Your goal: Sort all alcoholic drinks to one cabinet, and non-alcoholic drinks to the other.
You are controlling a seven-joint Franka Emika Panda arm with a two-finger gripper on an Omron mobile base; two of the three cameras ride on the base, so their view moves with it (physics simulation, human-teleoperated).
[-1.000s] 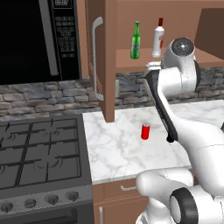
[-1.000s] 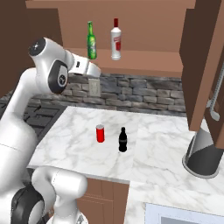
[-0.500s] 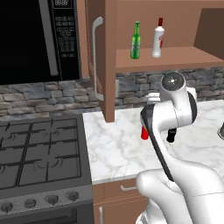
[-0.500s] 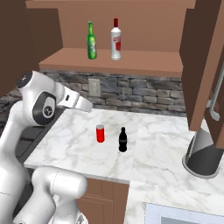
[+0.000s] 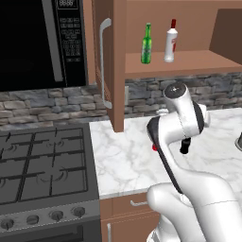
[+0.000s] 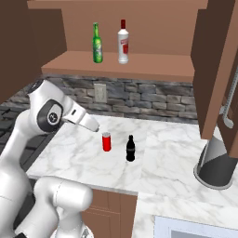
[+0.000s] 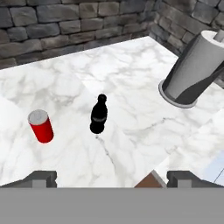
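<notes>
On the white marble counter (image 6: 162,148), under a grey stone backsplash (image 6: 153,95), stand the two soft drinks. To the left of the counter is a black gas stove (image 5: 42,165), with a black microwave (image 5: 42,42) above it. A brown wall cabinet (image 6: 153,69) hangs over the counter with its door (image 5: 108,61) open, and the door has a long curved grey handle (image 5: 104,61). On its shelf stand the green bottle (image 6: 97,43) and, just beside it to the right, the white bottle (image 6: 123,42) with a red cap and a red label; the writing on the label is too small to read. A grey paper towel roll stands at the right end of the counter.

The gripper (image 7: 111,178) hangs above the front part of the counter, jaws spread fully wide and empty. In the hand view the red can (image 7: 41,126) stands upright ahead of the left finger (image 7: 41,178), and the black bottle (image 7: 99,114) stands upright near the can, ahead and between the fingers. Both are well apart from the fingers. The can is plain, and I can read no brand on the black bottle.
</notes>
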